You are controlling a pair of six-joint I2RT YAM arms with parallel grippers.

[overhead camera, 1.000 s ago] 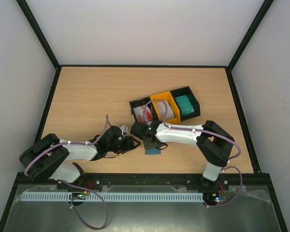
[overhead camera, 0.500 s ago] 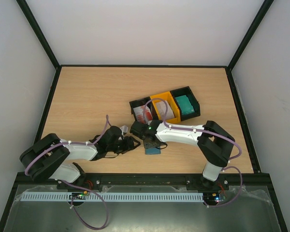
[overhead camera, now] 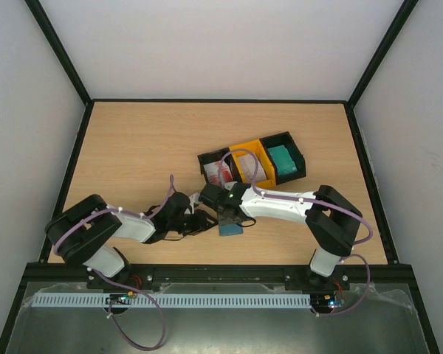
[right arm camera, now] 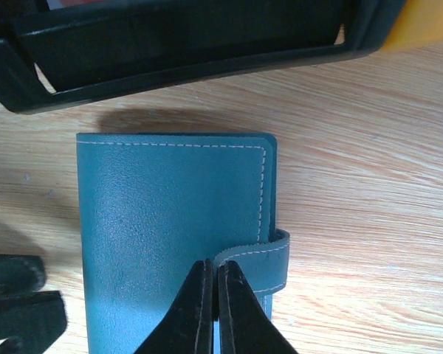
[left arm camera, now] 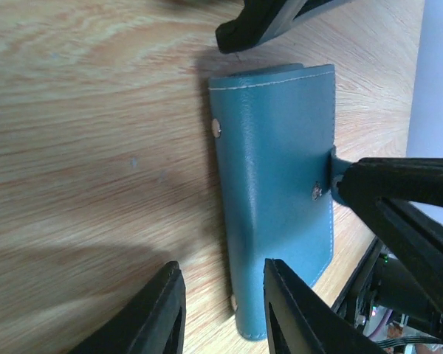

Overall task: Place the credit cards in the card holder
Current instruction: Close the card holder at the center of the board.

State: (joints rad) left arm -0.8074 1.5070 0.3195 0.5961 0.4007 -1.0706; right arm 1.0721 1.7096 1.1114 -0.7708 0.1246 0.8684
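Note:
The blue-teal card holder (overhead camera: 231,228) lies closed on the table in front of the bins. In the right wrist view my right gripper (right arm camera: 215,295) is shut on the holder's clasp tab (right arm camera: 260,254), which curls up off the cover (right arm camera: 170,221). In the left wrist view my left gripper (left arm camera: 225,310) is open at the holder's (left arm camera: 277,184) near end, one finger over the bare wood and one over the cover. Red-and-white cards (overhead camera: 220,171), whitish cards (overhead camera: 257,169) and green-teal cards (overhead camera: 283,159) lie in the bins.
Three joined bins stand behind the holder: a black one (overhead camera: 207,160), a yellow one (overhead camera: 245,150) and another black one (overhead camera: 289,140). The black bin's wall (right arm camera: 192,44) is close above the holder in the right wrist view. A black frame edges the table.
My left arm has swung right and brought its gripper up to the holder's left end. My right gripper has closed on the tab and has hardly moved.

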